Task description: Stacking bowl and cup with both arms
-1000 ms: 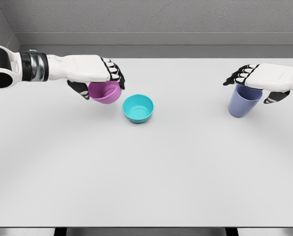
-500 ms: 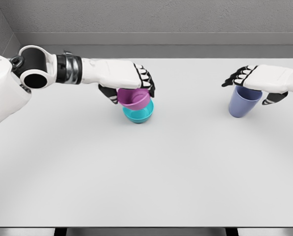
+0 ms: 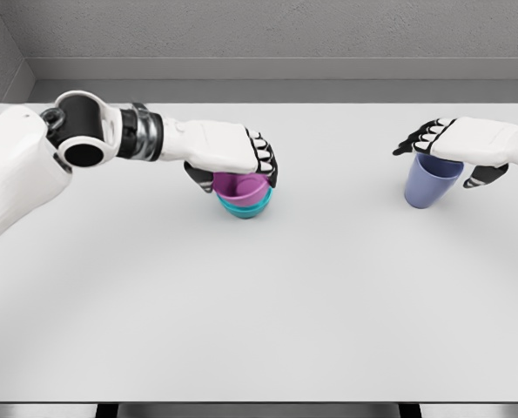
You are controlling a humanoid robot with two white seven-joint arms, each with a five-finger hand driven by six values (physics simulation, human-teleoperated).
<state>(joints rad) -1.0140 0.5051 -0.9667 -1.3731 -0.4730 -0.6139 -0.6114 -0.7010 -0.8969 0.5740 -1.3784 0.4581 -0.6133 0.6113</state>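
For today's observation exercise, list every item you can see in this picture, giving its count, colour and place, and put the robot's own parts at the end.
Table: one, white, fills most of the view.
Teal bowl: one, on the table left of centre, underneath the purple bowl.
Purple bowl: one, nested in the teal bowl, under the left hand.
Cup: one, blue-violet, upright at the table's right side.
Wall: one, grey, behind the table.
Left hand: one, white with black fingers, curled over the purple bowl.
Right hand: one, white with black fingers, open above the cup.
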